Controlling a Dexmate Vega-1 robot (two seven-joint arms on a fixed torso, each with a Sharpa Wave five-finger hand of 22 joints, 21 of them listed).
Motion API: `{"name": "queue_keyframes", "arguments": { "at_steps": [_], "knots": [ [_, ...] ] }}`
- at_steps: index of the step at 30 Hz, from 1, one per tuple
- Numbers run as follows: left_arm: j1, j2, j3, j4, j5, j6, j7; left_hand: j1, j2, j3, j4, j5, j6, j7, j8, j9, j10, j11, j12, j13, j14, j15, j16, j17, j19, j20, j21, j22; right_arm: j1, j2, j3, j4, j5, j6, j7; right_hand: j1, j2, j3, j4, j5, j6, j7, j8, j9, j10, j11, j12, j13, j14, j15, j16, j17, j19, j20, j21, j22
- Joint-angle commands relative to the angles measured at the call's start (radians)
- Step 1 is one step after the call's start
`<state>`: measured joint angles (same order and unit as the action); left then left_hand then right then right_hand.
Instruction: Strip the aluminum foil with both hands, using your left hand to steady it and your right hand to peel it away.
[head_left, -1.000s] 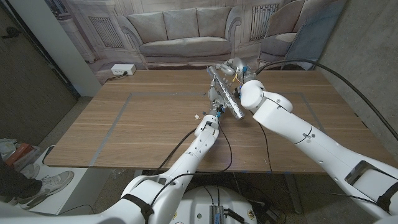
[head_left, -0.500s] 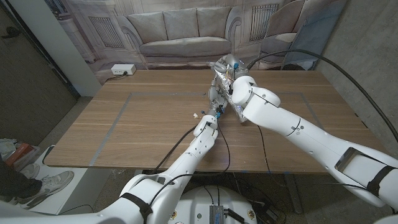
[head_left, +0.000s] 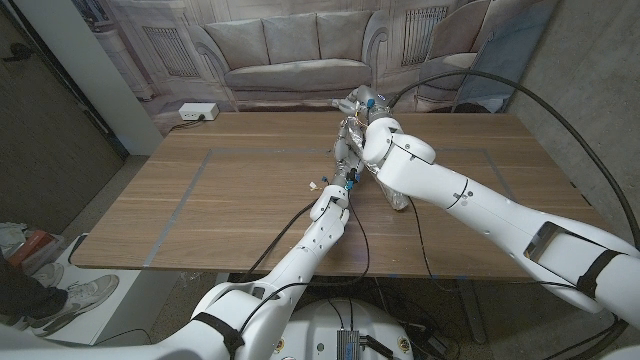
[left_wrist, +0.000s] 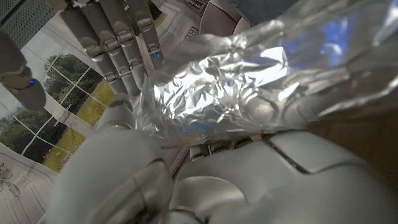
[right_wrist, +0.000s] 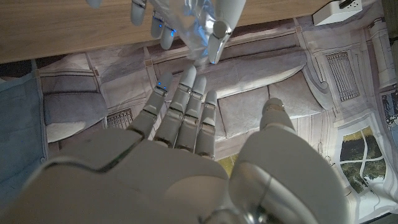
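A crumpled strip of aluminum foil (head_left: 349, 136) runs slantwise over the middle of the wooden table (head_left: 230, 200); one end (head_left: 397, 197) pokes out from under my right forearm. My left hand (head_left: 345, 172) grips the foil from the near side. In the left wrist view the foil (left_wrist: 236, 93) crosses just above my left hand (left_wrist: 186, 180), whose fingers close under it. My right hand (head_left: 366, 103) hovers past the foil's far end. In the right wrist view my right hand (right_wrist: 186, 143) has straight, spread fingers with nothing in them, pointing at the foil (right_wrist: 186, 25).
A backdrop printed with a sofa (head_left: 290, 55) closes off the table's far edge. A white power strip (head_left: 195, 112) lies at the far left, on the table. Black cables (head_left: 470, 100) loop over the far right of the table.
My right arm has swung left and away, so its forearm now lies across the foil and its hand has moved beyond the far end. My left hand keeps its hold.
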<state>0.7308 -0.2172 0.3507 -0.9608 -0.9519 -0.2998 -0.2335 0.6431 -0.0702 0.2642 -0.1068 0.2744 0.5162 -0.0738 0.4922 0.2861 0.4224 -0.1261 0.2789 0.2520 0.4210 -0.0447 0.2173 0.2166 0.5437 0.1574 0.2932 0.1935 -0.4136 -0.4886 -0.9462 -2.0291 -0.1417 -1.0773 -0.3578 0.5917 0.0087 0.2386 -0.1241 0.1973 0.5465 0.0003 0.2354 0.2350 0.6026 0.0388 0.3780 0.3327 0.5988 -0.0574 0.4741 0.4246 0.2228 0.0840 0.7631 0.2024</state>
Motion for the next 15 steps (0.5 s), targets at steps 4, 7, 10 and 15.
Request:
{"name": "queue_keyframes", "arguments": {
  "at_steps": [4, 7, 10, 15],
  "knots": [
    [-0.010, -0.024, -0.044, 0.022, -0.097, 0.069, -0.071, 0.038, 0.058, 0.019, 0.005, -0.010, 0.191, 0.024, 0.080, -0.015, 0.118, -0.019, 0.028, -0.009, 0.093, -0.098, 0.023, -0.004, 0.052, -0.028, 0.014, 0.003, -0.010, 0.000, 0.019, 0.015, 0.020, 0.006, -0.033, -0.008, 0.006, -0.008, 0.009, 0.006, -0.002, 0.005, -0.006, 0.003, 0.005, -0.005, 0.012, 0.011, -0.005, -0.009, -0.001, 0.003, 0.000, -0.002, 0.004, 0.004],
    [-0.009, -0.034, -0.051, 0.021, -0.101, 0.065, -0.053, 0.044, 0.064, 0.017, 0.006, -0.020, 0.262, 0.043, 0.117, -0.009, 0.136, -0.013, 0.025, -0.013, 0.103, -0.100, 0.021, -0.005, 0.067, -0.040, 0.017, 0.003, -0.011, 0.001, 0.022, 0.015, 0.023, 0.004, -0.035, -0.007, 0.005, -0.009, 0.009, 0.006, -0.003, 0.005, -0.007, 0.003, 0.003, -0.004, 0.014, 0.013, -0.003, -0.007, -0.002, 0.002, 0.001, 0.000, 0.005, 0.004],
    [-0.016, -0.035, -0.063, 0.030, -0.124, 0.088, -0.083, 0.039, 0.066, 0.012, 0.011, -0.022, 0.276, 0.043, 0.129, -0.003, 0.142, -0.012, 0.024, -0.014, 0.108, -0.102, 0.021, -0.005, 0.066, -0.044, 0.016, 0.004, -0.010, 0.000, 0.021, 0.017, 0.025, 0.006, -0.036, -0.008, 0.006, -0.009, 0.009, 0.006, -0.002, 0.008, -0.007, 0.003, 0.002, -0.002, 0.015, 0.015, -0.001, -0.007, -0.003, 0.001, 0.003, 0.002, 0.006, 0.004],
    [-0.022, -0.053, -0.093, 0.039, -0.154, 0.083, -0.105, -0.036, 0.026, -0.042, 0.046, -0.035, 0.236, 0.039, 0.135, 0.019, 0.130, -0.008, 0.007, -0.017, 0.095, -0.088, 0.010, -0.004, 0.044, -0.034, 0.004, 0.004, -0.011, -0.001, 0.027, 0.019, 0.029, 0.006, -0.039, -0.010, 0.006, -0.012, 0.011, 0.006, -0.003, 0.008, -0.009, 0.004, -0.003, 0.000, 0.016, 0.019, -0.001, -0.007, -0.005, -0.001, 0.001, 0.003, 0.005, 0.004]
  ]
}}
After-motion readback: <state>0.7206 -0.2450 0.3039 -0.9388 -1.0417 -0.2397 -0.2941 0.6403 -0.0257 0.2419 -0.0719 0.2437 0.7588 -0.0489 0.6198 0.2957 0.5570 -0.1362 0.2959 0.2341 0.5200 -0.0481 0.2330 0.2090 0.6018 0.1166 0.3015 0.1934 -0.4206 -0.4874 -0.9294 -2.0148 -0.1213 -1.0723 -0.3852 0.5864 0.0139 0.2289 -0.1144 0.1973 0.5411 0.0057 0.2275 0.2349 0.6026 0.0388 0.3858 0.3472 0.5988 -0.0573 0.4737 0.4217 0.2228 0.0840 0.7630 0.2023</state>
